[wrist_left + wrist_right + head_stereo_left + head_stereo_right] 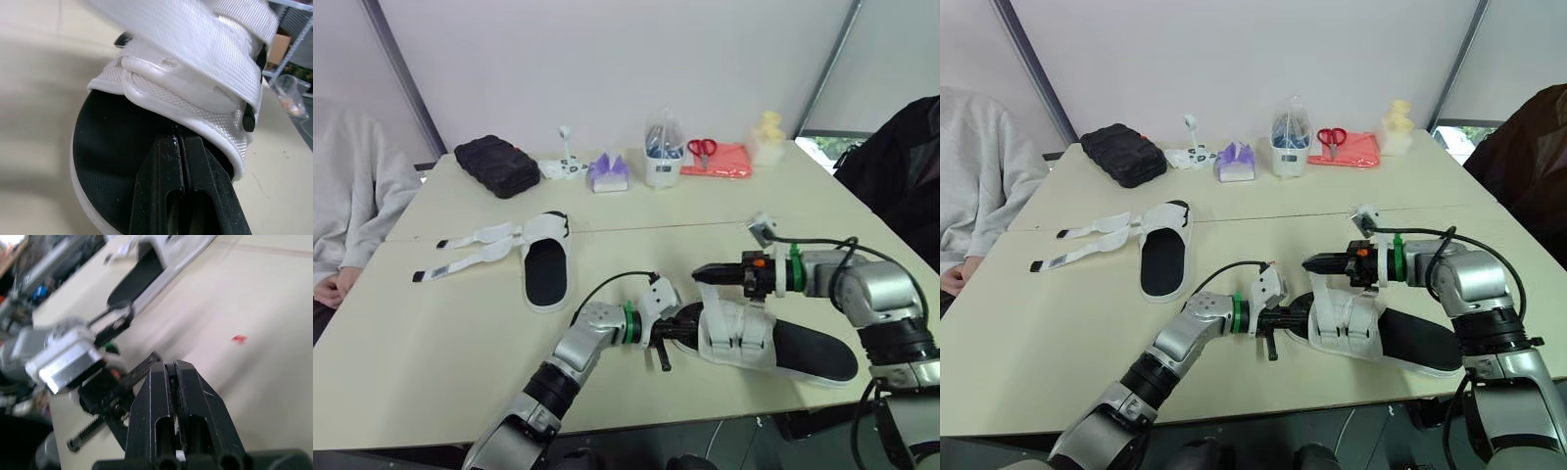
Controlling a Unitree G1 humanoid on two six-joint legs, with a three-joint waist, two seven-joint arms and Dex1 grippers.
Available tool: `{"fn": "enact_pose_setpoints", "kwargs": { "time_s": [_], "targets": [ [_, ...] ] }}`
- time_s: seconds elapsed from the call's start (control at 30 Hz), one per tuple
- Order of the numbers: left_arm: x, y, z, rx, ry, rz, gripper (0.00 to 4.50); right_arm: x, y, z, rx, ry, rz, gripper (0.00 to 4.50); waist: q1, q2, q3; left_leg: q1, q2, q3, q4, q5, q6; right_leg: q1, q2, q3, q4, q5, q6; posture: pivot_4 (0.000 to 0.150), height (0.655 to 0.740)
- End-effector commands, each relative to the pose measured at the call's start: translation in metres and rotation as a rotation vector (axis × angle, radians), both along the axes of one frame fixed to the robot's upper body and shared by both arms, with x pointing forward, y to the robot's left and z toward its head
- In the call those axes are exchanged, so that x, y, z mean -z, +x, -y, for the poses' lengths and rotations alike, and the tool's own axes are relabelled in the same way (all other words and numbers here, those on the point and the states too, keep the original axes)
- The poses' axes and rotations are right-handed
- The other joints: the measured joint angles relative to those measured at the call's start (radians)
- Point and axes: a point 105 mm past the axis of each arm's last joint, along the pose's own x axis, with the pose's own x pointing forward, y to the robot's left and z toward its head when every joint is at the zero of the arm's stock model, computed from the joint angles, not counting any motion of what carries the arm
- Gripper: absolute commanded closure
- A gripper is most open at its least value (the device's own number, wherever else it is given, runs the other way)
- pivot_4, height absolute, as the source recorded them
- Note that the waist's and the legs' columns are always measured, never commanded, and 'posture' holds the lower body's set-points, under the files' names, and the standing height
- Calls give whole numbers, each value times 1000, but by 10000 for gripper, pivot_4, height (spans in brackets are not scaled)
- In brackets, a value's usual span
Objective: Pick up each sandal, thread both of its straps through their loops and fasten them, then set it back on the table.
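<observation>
Sandal of white woven straps and black footbed (813, 352), one of two, lies crosswise at the beige table's (431, 343) near edge, toe toward the left gripper (177, 142), which is shut over its footbed, while the right gripper (702, 273) clamps a raised strap (708, 299) and the second, unfastened sandal (545, 269) sits farther in, leftward.

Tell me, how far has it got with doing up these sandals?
Nothing looks finished. In hand: the near sandal, its straps folded over the top, with the left gripper shut at its strap end and the right gripper shut above a strap. Left: the far sandal, loose straps spread on the table.
</observation>
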Motion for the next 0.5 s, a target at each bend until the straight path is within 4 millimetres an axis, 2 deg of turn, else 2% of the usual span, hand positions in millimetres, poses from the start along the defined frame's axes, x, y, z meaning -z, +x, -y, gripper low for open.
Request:
{"fn": "enact_pose_setpoints", "kwargs": {
  "time_s": [0.03,0.13,0.23,0.3,0.5],
  "targets": [
    [4,0,-1,-2,22,-7,45000,-19,1,11,72,29,80,44495,0,0,0,0,0,0,0,0,0,0,0,0,0,0,0,1500,7400],
    [4,0,-1,1,22,-8,45000,-7,1,18,119,-11,68,44495,-1,0,0,0,0,0,0,0,0,0,0,0,0,0,0,1500,7400],
    [4,0,0,6,22,-6,45000,29,2,28,189,-162,9,44495,-1,1,0,0,0,0,-1,0,0,-1,0,0,0,0,0,1500,7400],
    [4,0,0,6,22,-6,45000,45,1,32,210,-230,-18,44495,-1,1,0,0,0,0,-1,0,0,-1,0,0,0,0,0,1500,7400],
    [4,0,-1,2,21,-7,45000,60,-1,35,208,-323,-43,44495,-1,0,0,1,0,1,0,0,0,1,1,0,0,0,0,1500,7400]
  ]
}}
